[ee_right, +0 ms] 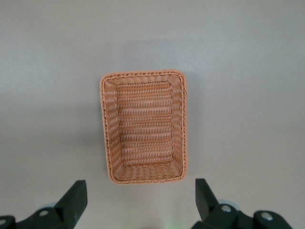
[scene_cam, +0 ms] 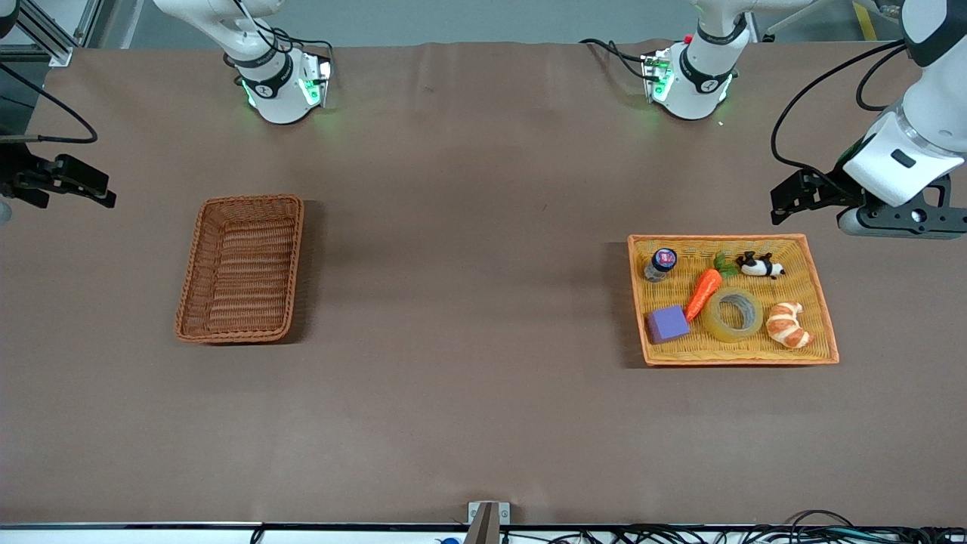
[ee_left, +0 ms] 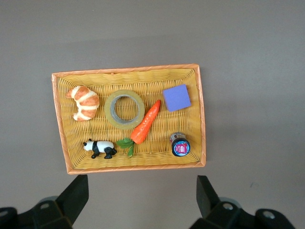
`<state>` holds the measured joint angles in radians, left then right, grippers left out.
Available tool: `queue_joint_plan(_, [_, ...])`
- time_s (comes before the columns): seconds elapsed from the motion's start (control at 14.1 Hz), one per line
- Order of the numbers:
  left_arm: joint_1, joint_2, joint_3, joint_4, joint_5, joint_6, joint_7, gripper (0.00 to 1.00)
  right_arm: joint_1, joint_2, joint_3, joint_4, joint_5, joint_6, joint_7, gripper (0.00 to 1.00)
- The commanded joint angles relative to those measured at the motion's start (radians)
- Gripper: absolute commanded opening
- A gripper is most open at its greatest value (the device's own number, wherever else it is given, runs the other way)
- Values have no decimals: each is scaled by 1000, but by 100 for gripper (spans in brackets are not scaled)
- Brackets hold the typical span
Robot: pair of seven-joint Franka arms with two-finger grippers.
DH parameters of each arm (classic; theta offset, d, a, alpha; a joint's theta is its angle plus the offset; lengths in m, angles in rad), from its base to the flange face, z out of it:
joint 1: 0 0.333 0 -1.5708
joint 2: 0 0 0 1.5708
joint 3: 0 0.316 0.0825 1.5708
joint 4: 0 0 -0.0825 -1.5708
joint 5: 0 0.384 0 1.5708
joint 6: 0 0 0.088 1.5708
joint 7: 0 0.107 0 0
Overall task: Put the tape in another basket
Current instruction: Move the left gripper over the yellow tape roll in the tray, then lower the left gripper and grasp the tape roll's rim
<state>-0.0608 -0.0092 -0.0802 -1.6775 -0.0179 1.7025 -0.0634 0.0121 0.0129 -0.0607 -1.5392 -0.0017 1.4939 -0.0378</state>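
Translucent yellowish packing tape roll (scene_cam: pixel 733 314) lies flat in the yellow woven tray with orange rim (scene_cam: pixel 822 302), between the orange toy carrot (scene_cam: pixel 703 293) and the croissant (scene_cam: pixel 787 324). Likely light, stiff, smooth-sided; best pinched across the ring wall, one finger inside the grey core. Left gripper (ee_left: pixel 140 195) hangs spread wide above the table by the tray's far edge. Right gripper (ee_right: pixel 140 198) waits spread wide near the empty reddish-brown wicker basket (scene_cam: pixel 240 268).

No word, number or brand can be read anywhere. The small jar (scene_cam: pixel 662 264) in the upper left corner of the yellow tray (scene_cam: pixel 820 302) carries a round dark label (ee_left: pixel 180 148) with red and pale marks on its lid, but the marks are too small to make out as letters.
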Motion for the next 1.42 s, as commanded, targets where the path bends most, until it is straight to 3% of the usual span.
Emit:
queue_joint_plan(0.0, [3,6,-3,21,6,-1,-10,100,-4,-14,4,-19,6,8,15,100])
queue_joint_plan(0.5, [3,14,7,21,15,-1,10,100,-6,-14,4,-19,8,8,15,100])
queue_joint_plan(0.92, [12,152,48,18,24,48,13,100,-6,-14,4,-19,8,6,15,100])
queue_joint_plan(1.35, [13,310,138,-44,24,259,45,98,-6,-14,4,-19,11,8,15,100])
